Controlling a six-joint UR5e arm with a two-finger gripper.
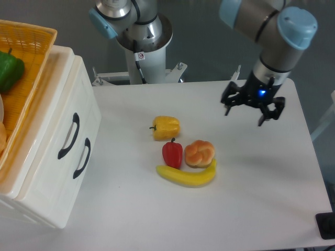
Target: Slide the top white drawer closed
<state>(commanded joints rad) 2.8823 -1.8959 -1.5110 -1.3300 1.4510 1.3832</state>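
Observation:
The top white drawer sits in the white cabinet at the left, its black curved handle facing the table. Its front looks level with the lower drawer's front. My gripper hangs above the table's far right, well away from the cabinet. It is open, with nothing between its dark fingers.
An orange woven basket holding a green pepper rests on the cabinet. A yellow pepper, a red pepper, a bread roll and a banana lie mid-table. The arm's base stands at the back.

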